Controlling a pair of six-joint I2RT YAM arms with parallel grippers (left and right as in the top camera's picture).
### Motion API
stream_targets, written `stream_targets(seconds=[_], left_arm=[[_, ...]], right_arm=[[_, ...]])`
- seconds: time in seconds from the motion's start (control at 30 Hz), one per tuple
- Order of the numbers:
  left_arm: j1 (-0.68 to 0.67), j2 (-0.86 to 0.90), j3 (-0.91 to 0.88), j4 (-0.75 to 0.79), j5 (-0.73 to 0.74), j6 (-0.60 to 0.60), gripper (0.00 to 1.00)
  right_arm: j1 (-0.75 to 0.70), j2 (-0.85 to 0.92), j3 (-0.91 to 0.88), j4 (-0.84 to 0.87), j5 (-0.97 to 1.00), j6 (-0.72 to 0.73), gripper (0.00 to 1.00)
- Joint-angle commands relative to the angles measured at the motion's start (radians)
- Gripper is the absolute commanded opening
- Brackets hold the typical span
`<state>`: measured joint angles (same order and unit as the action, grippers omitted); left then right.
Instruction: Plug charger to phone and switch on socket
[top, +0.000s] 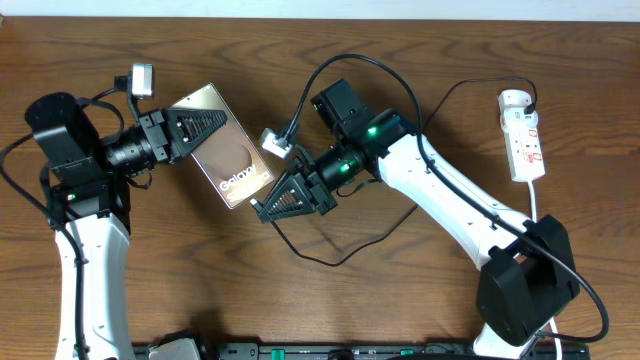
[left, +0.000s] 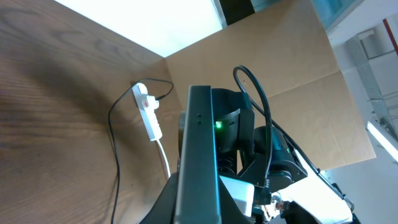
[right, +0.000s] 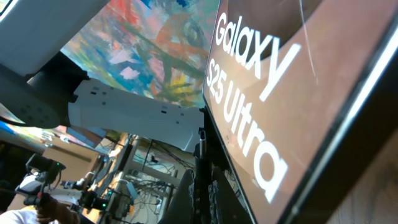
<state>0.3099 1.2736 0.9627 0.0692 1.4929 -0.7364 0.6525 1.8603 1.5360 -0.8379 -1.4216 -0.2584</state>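
The phone (top: 228, 155), gold-bronze backed with white "Galaxy" lettering, is held off the table with my left gripper (top: 207, 128) shut on its upper end. In the left wrist view it shows edge-on (left: 199, 149) between the fingers (left: 171, 208). My right gripper (top: 263, 207) sits at the phone's lower edge, shut on the charger's black plug tip (right: 200, 165), which stands right beside the phone's edge (right: 280, 93). Whether the tip is seated I cannot tell. The thin charger cable (top: 340, 258) loops under the right arm. The white socket (top: 522, 135) lies far right.
A white cord (top: 536, 200) runs from the socket toward the right arm's base (top: 525, 290). The socket (left: 148, 112) and charger cable (left: 115, 149) also show in the left wrist view, with a cardboard wall (left: 280, 56) behind. Thick black arm cables (top: 390, 75) arch above the right wrist.
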Motion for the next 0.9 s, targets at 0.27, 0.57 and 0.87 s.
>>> stream_targets(seconds=[0.27, 0.57, 0.87], left_arm=[[-0.003, -0.010, 0.007, 0.020, 0.019, -0.028, 0.07], [-0.003, -0.010, 0.007, 0.050, 0.051, -0.014, 0.07], [-0.003, -0.008, 0.007, 0.053, 0.070, 0.022, 0.07]], right_arm=[[0.002, 0.034, 0.005, 0.008, -0.037, -0.022, 0.01], [0.001, 0.034, 0.005, 0.008, -0.042, -0.023, 0.01], [0.001, 0.034, 0.005, 0.008, -0.054, -0.023, 0.01]])
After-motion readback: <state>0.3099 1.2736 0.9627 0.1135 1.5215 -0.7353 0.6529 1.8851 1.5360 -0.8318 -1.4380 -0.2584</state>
